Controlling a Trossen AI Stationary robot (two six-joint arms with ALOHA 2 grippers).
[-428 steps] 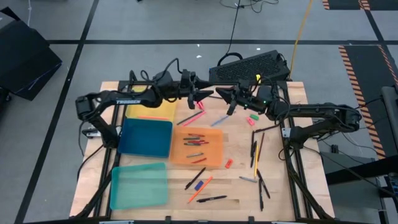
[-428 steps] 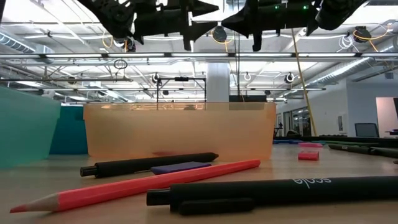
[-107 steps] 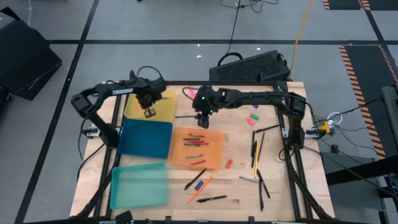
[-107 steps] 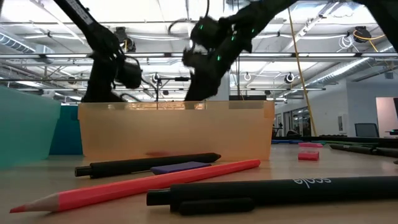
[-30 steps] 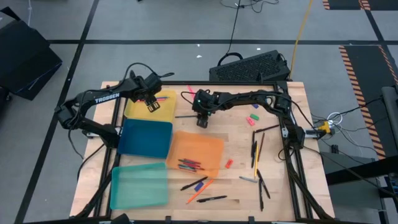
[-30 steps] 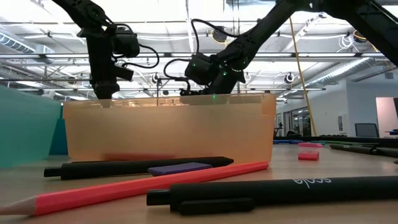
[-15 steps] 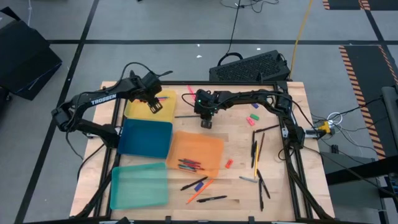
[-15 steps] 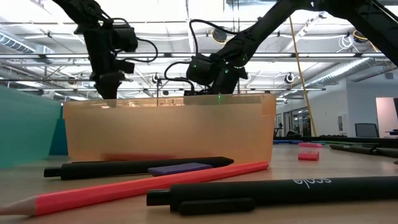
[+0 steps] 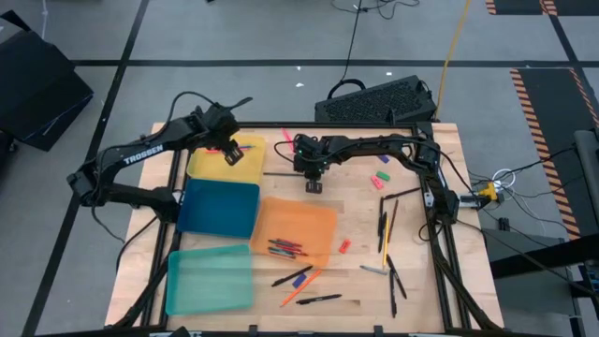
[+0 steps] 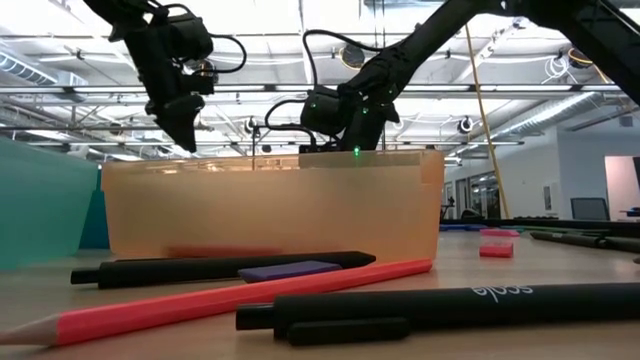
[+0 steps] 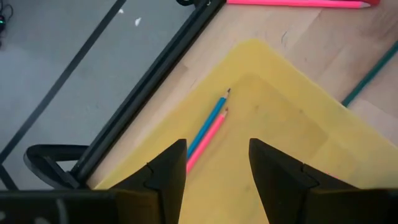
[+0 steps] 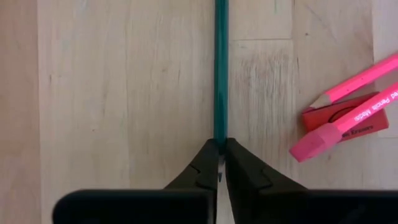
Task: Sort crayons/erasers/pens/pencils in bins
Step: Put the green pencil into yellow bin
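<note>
High view, upper centre: the right claw (image 9: 313, 185) hangs over the wooden worktop (image 9: 412, 243), pinched shut on the end of a thin dark-green pencil (image 12: 220, 68) beside two pink pencils (image 12: 348, 109). Upper left, the left claw (image 9: 230, 155) hovers above the shallow yellow plastic bin (image 9: 245, 172), fingers parted and empty; a blue and a pink pencil (image 11: 208, 134) lie inside.
</note>
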